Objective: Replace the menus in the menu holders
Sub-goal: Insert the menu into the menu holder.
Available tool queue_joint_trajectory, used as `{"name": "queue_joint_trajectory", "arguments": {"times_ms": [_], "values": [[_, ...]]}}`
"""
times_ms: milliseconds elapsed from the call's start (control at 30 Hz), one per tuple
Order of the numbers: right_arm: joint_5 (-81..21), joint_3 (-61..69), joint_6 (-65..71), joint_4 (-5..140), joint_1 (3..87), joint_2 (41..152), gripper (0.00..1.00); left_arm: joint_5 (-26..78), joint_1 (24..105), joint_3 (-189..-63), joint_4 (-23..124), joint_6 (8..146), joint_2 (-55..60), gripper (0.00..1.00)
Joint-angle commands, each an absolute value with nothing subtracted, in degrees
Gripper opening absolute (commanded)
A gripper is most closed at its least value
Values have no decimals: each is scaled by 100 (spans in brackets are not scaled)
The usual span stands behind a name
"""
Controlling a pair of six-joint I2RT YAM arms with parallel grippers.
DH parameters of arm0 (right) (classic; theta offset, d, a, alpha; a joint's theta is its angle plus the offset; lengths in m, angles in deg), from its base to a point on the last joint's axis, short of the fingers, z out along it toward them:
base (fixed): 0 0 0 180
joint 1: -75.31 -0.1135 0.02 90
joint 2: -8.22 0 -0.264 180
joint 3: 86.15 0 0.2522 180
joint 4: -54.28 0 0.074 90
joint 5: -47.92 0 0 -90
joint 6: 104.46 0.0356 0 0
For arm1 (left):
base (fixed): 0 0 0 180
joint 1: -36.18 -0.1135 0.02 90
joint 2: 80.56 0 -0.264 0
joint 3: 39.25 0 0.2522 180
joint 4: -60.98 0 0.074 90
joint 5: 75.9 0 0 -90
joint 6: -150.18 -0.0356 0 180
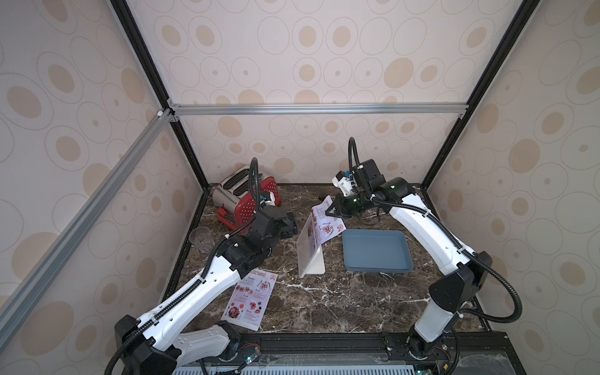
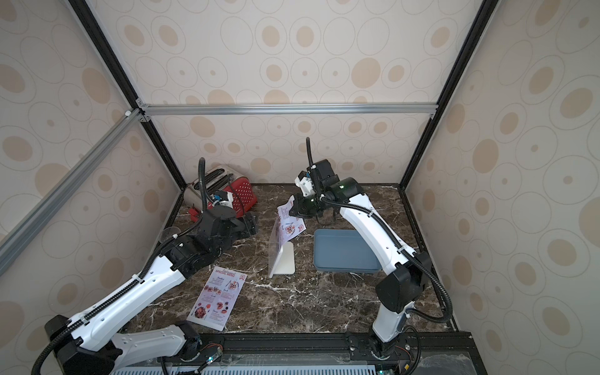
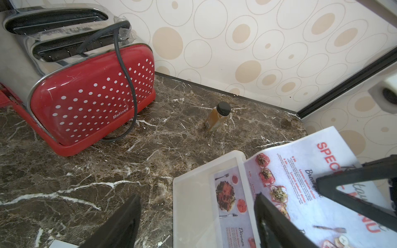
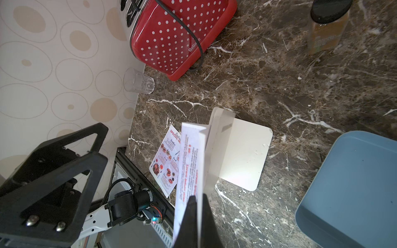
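- Right claw is pinched shut on the top edge of one menu — the sheet sits half in the holder, curling out toward 1 o'clock.
- Left claw gapes wide and empty at the holder's 10 o'clock; we judge it is placed to steady the stand.
- Spare menu lies flat at 7 o'clock — within left reach.
- Tray sits at 3 o'clock.

Cream walls printed with beige ovals enclose a dark brown marble counter under soft light, framed by black posts and silver aluminium rails.
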State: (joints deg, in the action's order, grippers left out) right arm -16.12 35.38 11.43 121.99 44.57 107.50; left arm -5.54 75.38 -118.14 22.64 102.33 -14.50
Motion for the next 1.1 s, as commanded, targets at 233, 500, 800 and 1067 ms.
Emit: {"name": "queue_joint_trajectory", "arguments": {"times_ms": [233,500,800,1067], "values": [[-1668,3870,1033,12565,4451,10729,26,-680,7496,-11867,2164,10255,-1561,82],[-1563,3568,1170,12477,4449,10630,22,-638,7495,-11820,2177,10281,-1572,82],[-1560,3281,1419,12198,4343,10650,9,-638,7500,-11856,2160,10254,-1587,82],[-1740,2919,1895,11644,4160,10591,5,-647,7494,-11861,2160,10259,-1578,82]]}}
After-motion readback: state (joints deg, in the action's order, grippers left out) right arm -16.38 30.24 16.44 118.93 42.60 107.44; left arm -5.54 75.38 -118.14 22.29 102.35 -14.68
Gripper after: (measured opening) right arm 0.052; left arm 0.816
